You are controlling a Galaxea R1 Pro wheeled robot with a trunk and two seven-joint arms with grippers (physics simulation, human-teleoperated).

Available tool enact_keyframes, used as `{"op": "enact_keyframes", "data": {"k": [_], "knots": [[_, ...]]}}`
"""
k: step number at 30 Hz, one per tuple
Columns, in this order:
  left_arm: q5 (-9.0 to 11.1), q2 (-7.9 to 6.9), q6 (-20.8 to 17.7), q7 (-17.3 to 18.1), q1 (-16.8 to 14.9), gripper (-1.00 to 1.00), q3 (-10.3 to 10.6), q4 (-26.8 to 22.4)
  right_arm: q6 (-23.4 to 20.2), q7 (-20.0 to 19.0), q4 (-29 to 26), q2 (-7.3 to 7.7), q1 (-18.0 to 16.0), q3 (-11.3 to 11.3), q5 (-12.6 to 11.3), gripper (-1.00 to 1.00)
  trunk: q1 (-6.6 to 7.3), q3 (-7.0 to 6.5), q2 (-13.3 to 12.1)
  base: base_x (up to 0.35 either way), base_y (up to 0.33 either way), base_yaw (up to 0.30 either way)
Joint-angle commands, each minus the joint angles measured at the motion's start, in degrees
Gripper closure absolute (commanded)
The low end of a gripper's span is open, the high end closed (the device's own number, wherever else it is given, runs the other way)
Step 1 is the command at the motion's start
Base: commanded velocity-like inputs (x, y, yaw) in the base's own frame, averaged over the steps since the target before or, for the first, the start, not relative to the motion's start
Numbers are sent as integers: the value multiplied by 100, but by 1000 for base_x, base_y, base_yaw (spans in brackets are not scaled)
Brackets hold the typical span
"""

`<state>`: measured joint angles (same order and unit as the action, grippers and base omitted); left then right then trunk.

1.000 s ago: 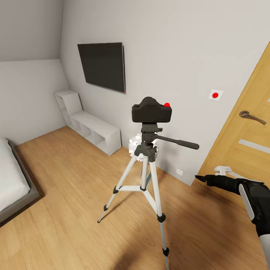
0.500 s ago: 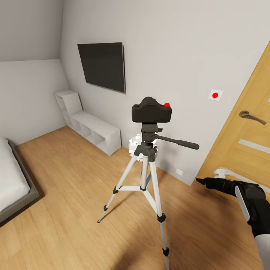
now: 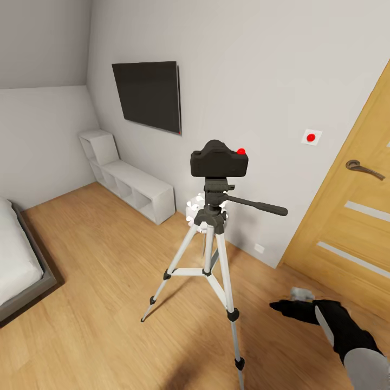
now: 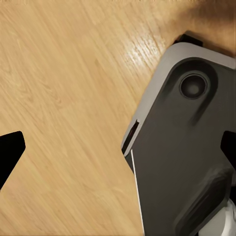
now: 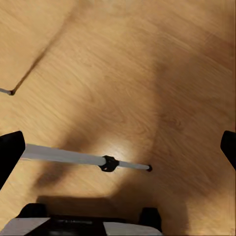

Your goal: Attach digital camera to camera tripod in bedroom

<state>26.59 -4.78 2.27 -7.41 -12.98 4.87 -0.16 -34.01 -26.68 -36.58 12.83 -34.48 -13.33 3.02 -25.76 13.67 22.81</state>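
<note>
digital camera (image 3: pixel 219 161) sits atop camera tripod (image 3: pixel 213 254); both claws spread open, empty.

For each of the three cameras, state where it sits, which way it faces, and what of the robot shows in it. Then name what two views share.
Head view: from the robot's head, looking forward and down at the camera on the tripod by the wall; the right gripper and its forearm show low.
Left wrist view: on the left arm, looking down at the wood floor; fingertips and part of the robot's grey body show.
Right wrist view: on the right arm, looking down at a tripod leg; fingertips show.
Shared: head and right wrist views both show the tripod.
</note>
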Motion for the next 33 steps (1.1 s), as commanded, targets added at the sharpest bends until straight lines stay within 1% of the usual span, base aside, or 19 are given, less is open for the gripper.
{"op": "enact_keyframes", "data": {"k": [1,10,11,12,15,17,19,25,28,33], "knots": [[44,1,16,-14,-3,-100,47,-3,92,-9,226,-8,-6,-26,92,-100,-3,10,11,0,0,0],[25,9,49,-15,-3,-100,55,-61,1104,460,2244,-25,-6,-32,656,-100,-3,10,11,0,0,0],[25,10,50,-15,-3,-100,56,-67,1240,508,2473,-22,-6,-34,696,-100,-3,10,11,0,0,0],[24,11,52,-15,-3,-100,51,-75,1525,585,2932,-17,-6,-35,758,-100,-3,10,11,0,0,0],[23,11,53,-15,-3,-100,38,-81,1959,652,3399,-17,7,-33,814,-100,-3,10,11,0,0,0],[22,12,54,-15,-3,-100,36,-81,2214,680,3560,-21,66,-32,833,-100,-3,10,11,0,0,0],[22,12,54,-15,-3,-100,36,-78,2434,702,3665,-31,216,-31,846,-100,-3,10,11,0,0,0],[21,10,54,-15,-3,-100,39,-74,3012,752,3803,-146,953,-31,860,-100,-3,10,11,0,0,0],[17,8,55,-15,-3,-100,39,-73,3250,777,3827,-216,1250,-35,859,-100,-3,10,11,0,0,0],[14,10,55,-15,-3,-100,37,-78,3468,928,3843,-336,1483,-37,863,-100,-3,10,11,0,0,0]]}}
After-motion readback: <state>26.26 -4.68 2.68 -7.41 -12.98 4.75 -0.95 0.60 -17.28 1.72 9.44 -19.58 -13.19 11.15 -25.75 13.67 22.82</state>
